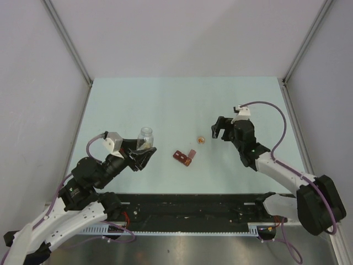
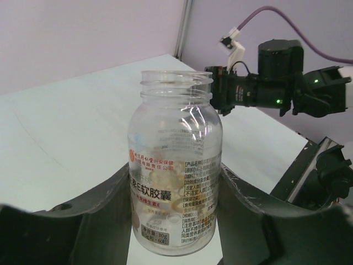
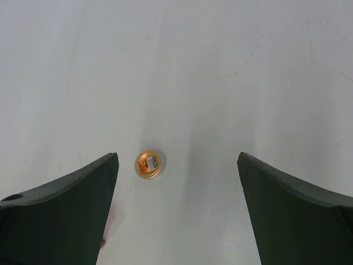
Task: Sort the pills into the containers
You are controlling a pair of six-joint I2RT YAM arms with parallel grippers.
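While my L end effector [image 2: 174,193] is clamped on the clear bottle [image 2: 175,138], its fingers [image 2: 105,215] press the lower half from both sides. The bottle is upright w/ its threaded mouth uncapped. Pale yellowish pills [image 2: 165,185] lie heaped inside, approx. in the lower half, partly behind a printed label. From the top cam the bottle is over the left part of the counter [image 1: 165,105]. Its base is well off the surface.

My R end effector [image 3: 176,160] is spread wide and holds nothing. Both fingers [image 3: 66,204] point mostly sideways, tilted slightly down, above bare counter. Btw. them in the R wrist cam lies a small round orange cap [image 3: 149,164] w/ a pale patch at its ctr. It sits nearer one finger than the other and touches neither. In the L wrist cam my R arm [image 2: 276,77] shows beyond the bottle's shoulder, well apart from it.

Further out, the dark red pill box [image 1: 183,157] lies flat near the counter's middle, btw. my two arms and apart from both end effectors. The cap is near it, toward the far right of it, not touching. A lighter pinkish bit at the box's right end could be a raised lid; too small to tell. Can't see inside any compartment.
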